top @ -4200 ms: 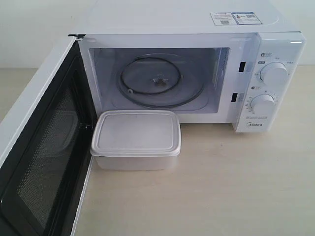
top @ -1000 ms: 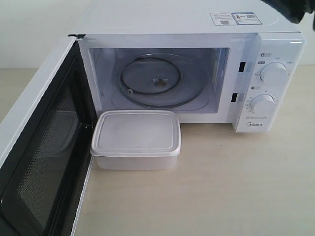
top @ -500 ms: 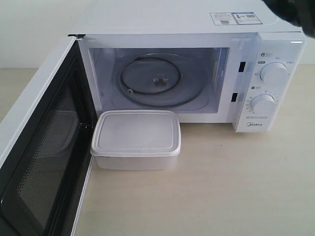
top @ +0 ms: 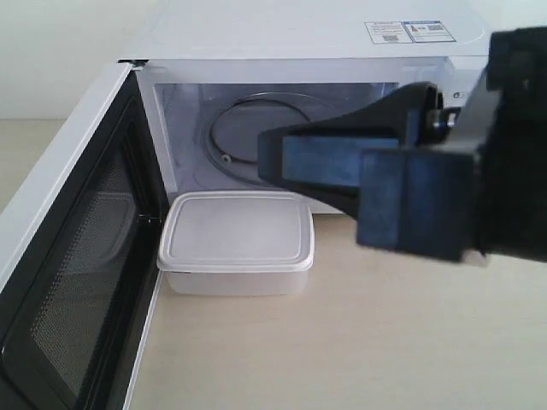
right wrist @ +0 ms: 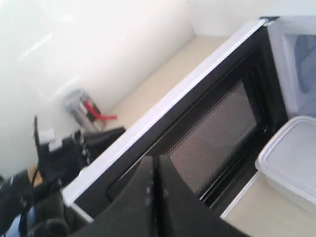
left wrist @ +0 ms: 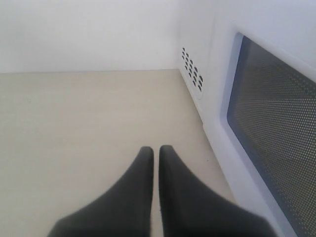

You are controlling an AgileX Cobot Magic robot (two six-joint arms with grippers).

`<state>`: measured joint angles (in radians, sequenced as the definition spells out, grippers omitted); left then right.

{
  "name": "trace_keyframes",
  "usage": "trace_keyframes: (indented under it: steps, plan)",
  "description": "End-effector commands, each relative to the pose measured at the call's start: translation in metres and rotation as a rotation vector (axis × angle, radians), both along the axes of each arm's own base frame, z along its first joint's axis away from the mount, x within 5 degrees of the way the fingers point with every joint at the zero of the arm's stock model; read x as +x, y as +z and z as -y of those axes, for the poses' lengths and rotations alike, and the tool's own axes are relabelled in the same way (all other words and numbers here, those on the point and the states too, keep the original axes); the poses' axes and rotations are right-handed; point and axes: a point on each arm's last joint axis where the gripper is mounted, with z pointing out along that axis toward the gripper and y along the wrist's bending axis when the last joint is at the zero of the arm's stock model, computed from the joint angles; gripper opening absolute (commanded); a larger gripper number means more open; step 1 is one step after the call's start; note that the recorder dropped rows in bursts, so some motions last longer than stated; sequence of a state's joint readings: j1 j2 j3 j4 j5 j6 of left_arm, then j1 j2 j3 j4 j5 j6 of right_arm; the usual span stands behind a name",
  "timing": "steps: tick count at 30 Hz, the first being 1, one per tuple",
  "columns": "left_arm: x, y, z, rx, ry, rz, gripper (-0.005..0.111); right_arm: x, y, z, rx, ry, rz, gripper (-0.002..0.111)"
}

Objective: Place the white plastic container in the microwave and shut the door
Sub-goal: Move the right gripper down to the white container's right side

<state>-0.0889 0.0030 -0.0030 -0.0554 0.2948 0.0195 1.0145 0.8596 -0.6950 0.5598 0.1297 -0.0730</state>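
Observation:
The white plastic container stands lidded on the table just in front of the microwave, whose cavity is open. Its corner also shows in the right wrist view. The door is swung wide to the left, with its black mesh inner face showing. My right gripper hangs shut and empty above the container's far side, pointing left, and hides part of the glass turntable. Its tips aim at the door. My left gripper is shut and empty over the table, beside the door's outer window.
The right arm's bulky body covers the microwave's dials. Beyond the door stand a black arm and its silver camera mount with a red cable. Side vents mark the microwave's wall. Bare beige tabletop lies in front.
The right arm has swept in from the top right corner and now stretches across the microwave's front, above the container. The container and the door have not moved.

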Motion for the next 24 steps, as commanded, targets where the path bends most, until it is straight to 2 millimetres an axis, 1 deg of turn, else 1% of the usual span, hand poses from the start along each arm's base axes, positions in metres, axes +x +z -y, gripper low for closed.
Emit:
trace_keyframes:
  steps: [1, 3, 5, 8, 10, 13, 18, 21, 24]
  plan:
    - [0.000, -0.001, 0.000, -0.014, -0.001, 0.000, 0.004, 0.018, -0.035, 0.015, 0.193, -0.268, -0.047, 0.000]
    - [0.000, -0.001, 0.000, -0.014, -0.001, 0.000, 0.004, 0.021, -0.049, 0.023, 0.300, -0.353, -0.137, 0.000]
    - [0.000, -0.001, 0.000, -0.014, -0.001, 0.000, 0.004, 0.022, -0.062, 0.027, 0.365, -0.400, -0.231, 0.000]
    - [0.000, -0.001, 0.000, -0.014, -0.001, 0.000, 0.004, 0.025, -0.080, 0.025, 0.368, -0.439, -0.300, 0.000]
    - [0.000, -0.001, 0.000, -0.014, -0.001, 0.000, 0.004, 0.029, -0.091, 0.019, 0.336, -0.454, -0.346, 0.000]
    - [0.000, -0.001, 0.000, -0.014, -0.001, 0.000, 0.004, 0.031, -0.106, 0.003, 0.319, -0.461, -0.388, 0.000]
    - [0.000, -0.001, 0.000, -0.014, -0.001, 0.000, 0.004, 0.029, -0.121, -0.021, 0.449, -0.495, -0.415, 0.000]
    - [0.000, -0.001, 0.000, -0.014, -0.001, 0.000, 0.004, 0.029, -0.130, -0.030, 0.521, -0.522, -0.413, 0.000]
    - [0.000, -0.001, 0.000, -0.014, -0.001, 0.000, 0.004, 0.031, -0.143, -0.036, 0.538, -0.531, -0.452, 0.000]
